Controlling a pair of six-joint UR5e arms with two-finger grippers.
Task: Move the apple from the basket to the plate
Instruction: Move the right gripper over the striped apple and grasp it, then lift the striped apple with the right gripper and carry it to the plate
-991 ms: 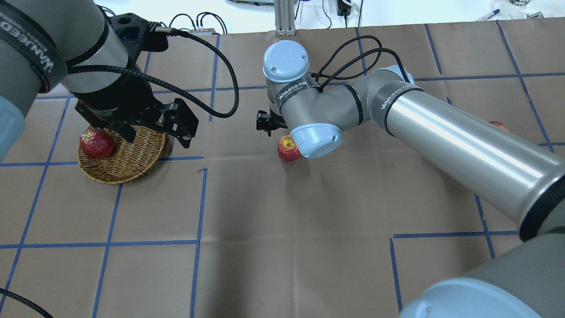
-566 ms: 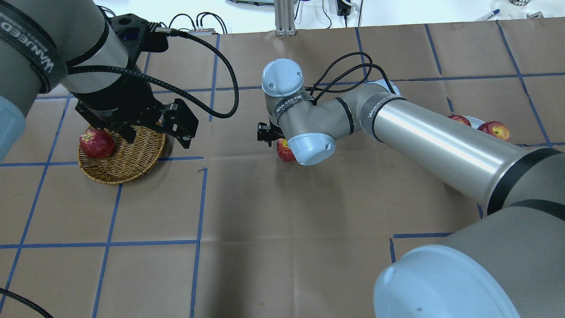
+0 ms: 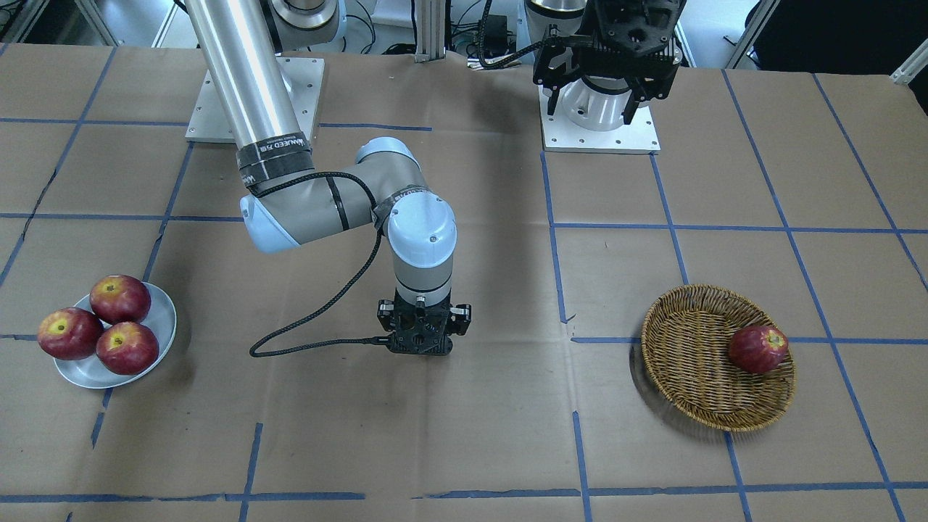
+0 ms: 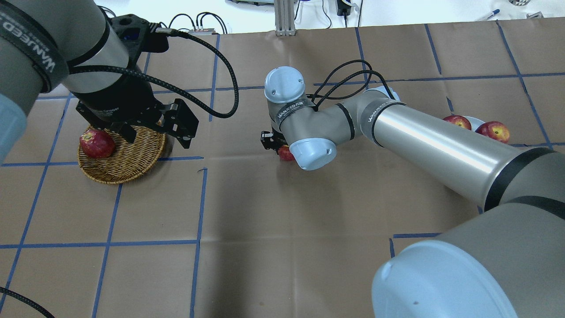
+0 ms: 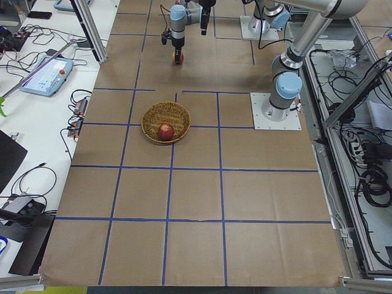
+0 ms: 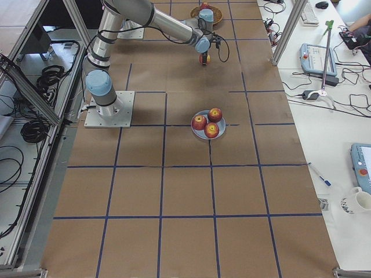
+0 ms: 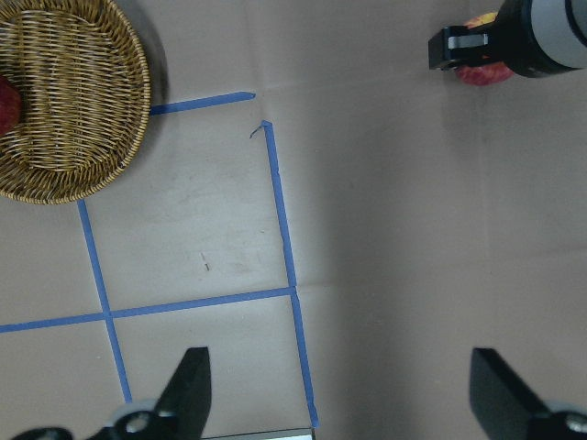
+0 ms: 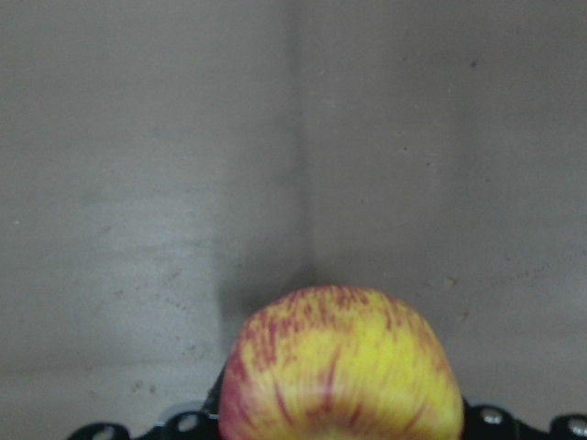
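Brown paper is covering the worktop (image 6: 185,243), with blue tape lines (image 6: 191,216) crossing it in a grid. A white bench (image 6: 348,116) is running along one long side of the worktop, carrying a control pendant (image 6: 316,59), a mug (image 6: 356,201) and a pen (image 6: 319,174). Cables (image 6: 23,130) are trailing along the worktop's other long side.

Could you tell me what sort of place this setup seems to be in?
Most likely a robotics lab workcell: the arms' base plates are bolted to a paper-covered table gridded with blue tape, and a teach pendant and loose cables sit alongside.
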